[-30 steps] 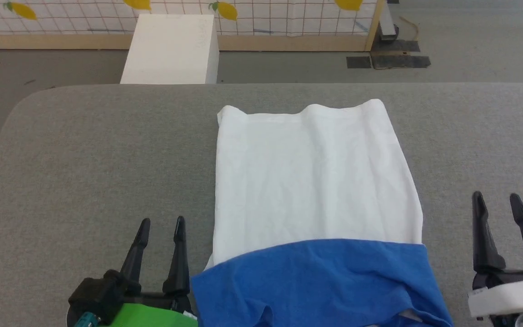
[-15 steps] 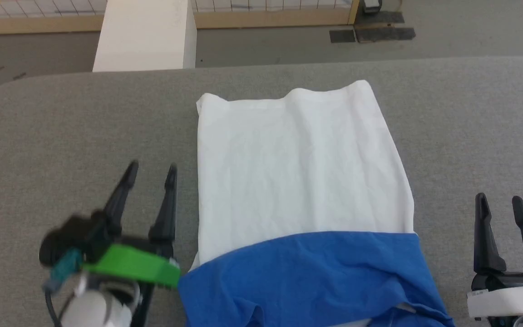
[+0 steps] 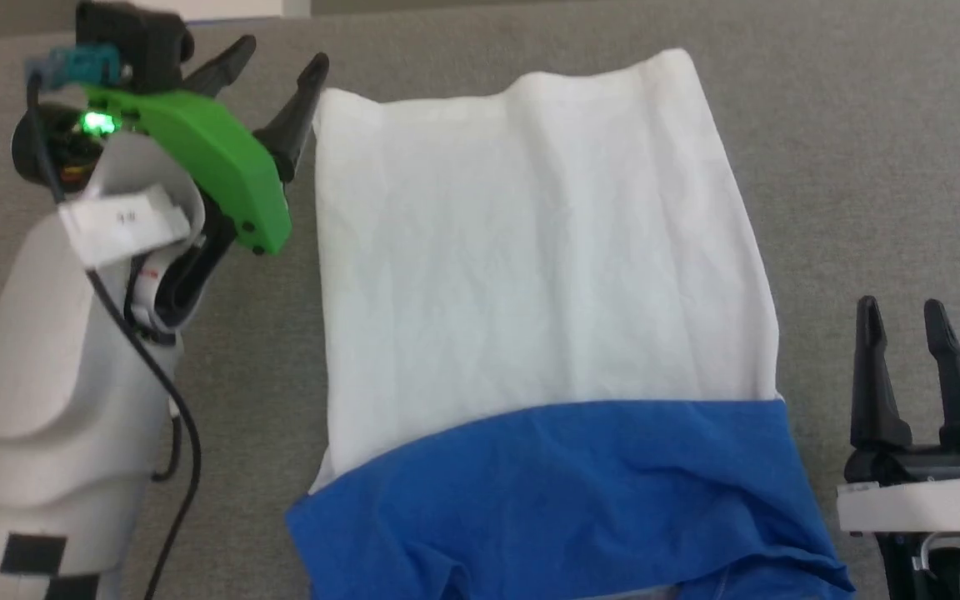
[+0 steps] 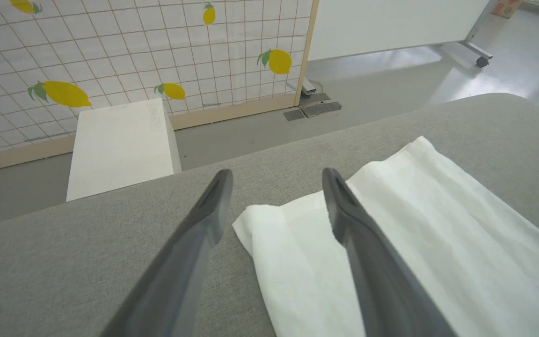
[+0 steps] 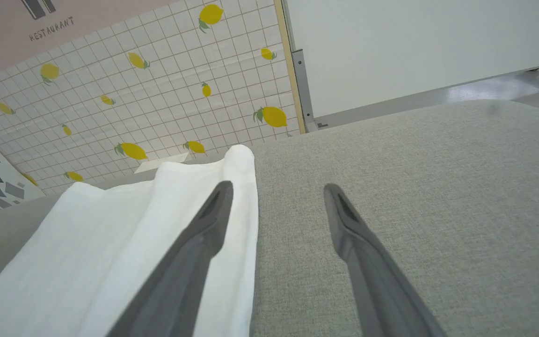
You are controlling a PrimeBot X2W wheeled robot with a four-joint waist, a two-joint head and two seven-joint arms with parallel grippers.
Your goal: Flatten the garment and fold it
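the garment (image 3: 530, 275) is lying flat in the middle of the grey surface (image 3: 880, 125), its white body reaching toward the far edge and its blue part bunching a little at the near edge. the left gripper (image 3: 283, 52) is hanging at the garment's far left corner with its fingers spread and nothing between them. in the left wrist view one finger is sitting over the cloth and the other over bare surface, though it is unclear whether either is touching. the right gripper (image 3: 900, 306) is hovering, also spread and empty, just beside the garment's right side toward the near edge. this is looking like the reach for the far hem, to bring it over toward the blue part. doing it well is probably meaning lowering the left fingers squarely astride that corner and pinching every layer, not just the top one. the right gripper should be going to the matching far right corner, then both lifting together so the rippling hem is staying taut and level.
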